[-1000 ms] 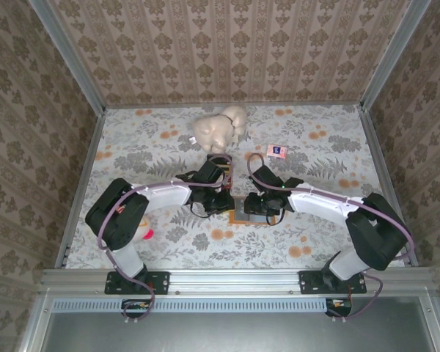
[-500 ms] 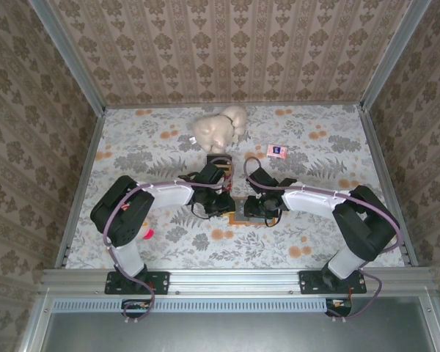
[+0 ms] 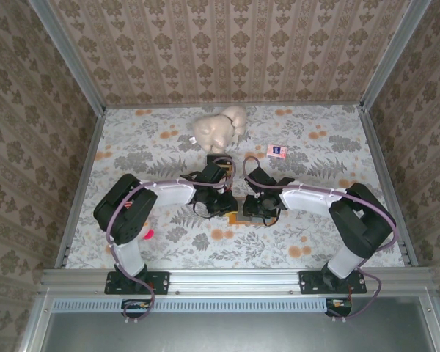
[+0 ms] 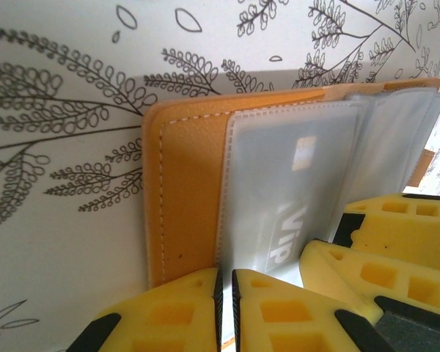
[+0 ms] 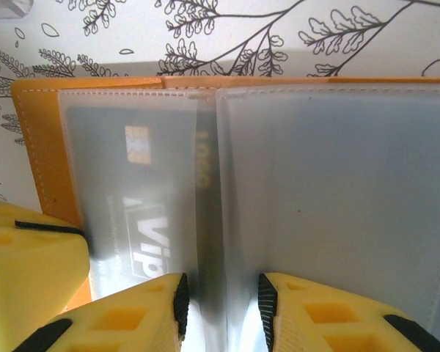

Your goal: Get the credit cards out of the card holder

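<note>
The card holder (image 3: 238,218) lies open on the table between my two grippers, tan-orange (image 4: 187,191) with cloudy grey pockets. One credit card (image 4: 293,213) with pale "VIP" lettering shows through a pocket (image 5: 143,213). My left gripper (image 4: 226,308) is slightly open at the holder's near edge, at the seam between the leather and the pocket. My right gripper (image 5: 221,301) stands open, its fingers on either side of a raised pocket leaf at the holder's middle fold. In the top view the left gripper (image 3: 229,208) and the right gripper (image 3: 249,210) nearly touch over the holder.
A cream plush toy (image 3: 218,130) sits at the back of the table, with a small pink packet (image 3: 276,151) to its right. A small dark flat thing (image 3: 219,158) lies just behind my left wrist. Metal rails (image 3: 81,183) fence the sides.
My right arm has come down a little, closer over the holder, and its jaws have narrowed slightly. The left gripper has stayed where it was.
</note>
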Robot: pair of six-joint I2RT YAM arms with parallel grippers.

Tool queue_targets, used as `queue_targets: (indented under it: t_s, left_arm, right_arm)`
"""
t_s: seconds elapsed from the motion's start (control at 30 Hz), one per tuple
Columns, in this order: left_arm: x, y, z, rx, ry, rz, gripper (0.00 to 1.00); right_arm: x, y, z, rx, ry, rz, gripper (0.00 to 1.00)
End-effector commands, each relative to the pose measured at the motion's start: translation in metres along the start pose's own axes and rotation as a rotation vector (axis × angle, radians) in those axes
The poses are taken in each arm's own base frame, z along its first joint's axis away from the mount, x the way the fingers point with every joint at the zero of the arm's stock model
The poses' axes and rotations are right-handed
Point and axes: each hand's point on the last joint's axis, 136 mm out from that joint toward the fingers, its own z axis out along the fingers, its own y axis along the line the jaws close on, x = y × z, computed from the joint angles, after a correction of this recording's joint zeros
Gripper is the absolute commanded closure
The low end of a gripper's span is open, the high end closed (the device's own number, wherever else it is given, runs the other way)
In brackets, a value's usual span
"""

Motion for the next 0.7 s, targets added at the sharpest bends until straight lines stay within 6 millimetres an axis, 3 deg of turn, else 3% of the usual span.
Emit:
queue_targets:
  t_s: [0.0, 0.33, 0.53, 0.67]
  left_arm:
    - [0.0, -0.008, 0.003, 0.02, 0.016, 0.017, 0.84]
    - [-0.003, -0.012, -0.003, 0.03, -0.011, 0.026, 0.84]
    - [-0.008, 0.001, -0.017, -0.001, -0.058, -0.003, 0.83]
    - [-0.007, 0.007, -0.013, -0.022, -0.044, -0.008, 0.81]
  right_arm:
    - [0.012, -0.014, 0.014, 0.045, 0.051, 0.031, 0.65]
    - [0.018, -0.037, 0.02, 0.168, 0.072, 0.024, 0.7]
    - [0.023, -0.048, 0.022, 0.223, 0.081, 0.022, 0.71]
    - [0.024, -0.048, 0.024, 0.214, 0.081, 0.029, 0.71]
